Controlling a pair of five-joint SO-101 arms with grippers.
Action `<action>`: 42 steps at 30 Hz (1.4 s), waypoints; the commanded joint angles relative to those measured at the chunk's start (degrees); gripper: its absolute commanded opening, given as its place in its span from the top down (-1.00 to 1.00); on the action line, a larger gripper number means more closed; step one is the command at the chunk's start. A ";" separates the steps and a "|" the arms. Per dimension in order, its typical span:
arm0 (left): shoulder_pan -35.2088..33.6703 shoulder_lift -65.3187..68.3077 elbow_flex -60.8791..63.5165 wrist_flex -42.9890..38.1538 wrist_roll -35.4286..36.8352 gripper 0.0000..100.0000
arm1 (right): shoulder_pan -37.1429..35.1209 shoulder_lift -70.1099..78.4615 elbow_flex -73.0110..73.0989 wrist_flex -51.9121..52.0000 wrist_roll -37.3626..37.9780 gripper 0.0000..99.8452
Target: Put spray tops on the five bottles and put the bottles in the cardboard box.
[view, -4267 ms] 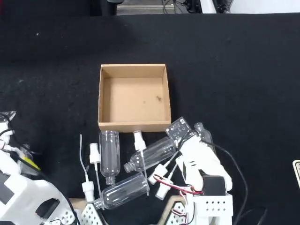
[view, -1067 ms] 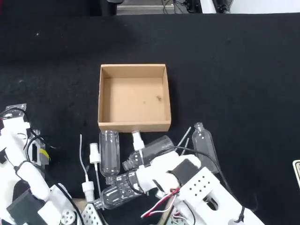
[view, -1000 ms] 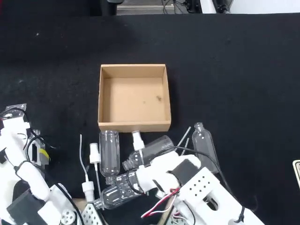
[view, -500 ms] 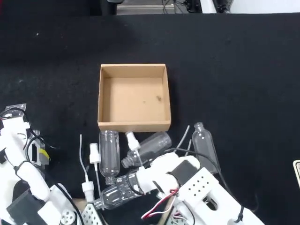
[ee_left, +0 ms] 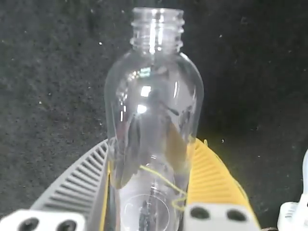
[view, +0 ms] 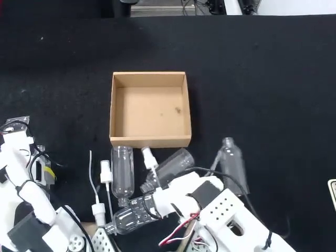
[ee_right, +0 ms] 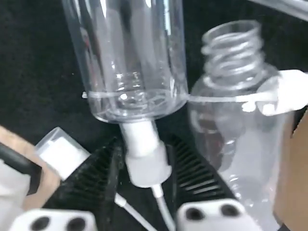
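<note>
The open cardboard box [view: 150, 141] lies mid-table with nothing in it. In front of it several clear bottles lie capless on their sides: one [view: 122, 169], one [view: 173, 165], one [view: 134, 218] and one off to the right [view: 232, 160]. My left gripper [ee_left: 151, 144] is shut on another capless clear bottle [ee_left: 154, 86], neck pointing away; that arm [view: 21, 194] is at the table's front left. My right gripper [ee_right: 144, 144] is shut on a white spray top [ee_right: 147, 166], low among the bottles [view: 155, 202], with one bottle's base [ee_right: 130, 57] and an open neck [ee_right: 236, 48] just beyond.
Loose white spray tops with thin tubes lie by the bottles [view: 106, 172], [view: 98, 210], [view: 148, 156]. The black cloth [view: 262, 79] covers the table around the box. A pale object [view: 332, 189] sits at the right edge.
The right arm drew back among the bottles. The middle bottle and the spray top beside it shifted left, and the right-hand bottle slid slightly right. The left arm moved a little.
</note>
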State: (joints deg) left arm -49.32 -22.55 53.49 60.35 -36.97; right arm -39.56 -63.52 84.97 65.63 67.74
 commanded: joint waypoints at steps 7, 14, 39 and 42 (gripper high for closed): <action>0.75 0.00 -9.01 7.21 0.53 0.94 | 5.36 0.84 -24.13 13.89 -4.22 0.98; 5.85 -0.44 -21.58 17.85 1.41 0.94 | 5.63 0.92 -44.26 18.20 -18.73 0.98; 52.88 -24.70 -20.97 -11.52 30.95 0.94 | 23.38 2.15 -65.63 -30.07 -68.48 0.98; 55.87 -24.35 -19.30 -15.91 30.95 0.94 | 23.38 4.79 -65.63 -38.15 -70.42 0.98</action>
State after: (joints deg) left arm 3.34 -45.49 34.59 49.27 -6.81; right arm -17.23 -62.46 22.81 35.82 -1.01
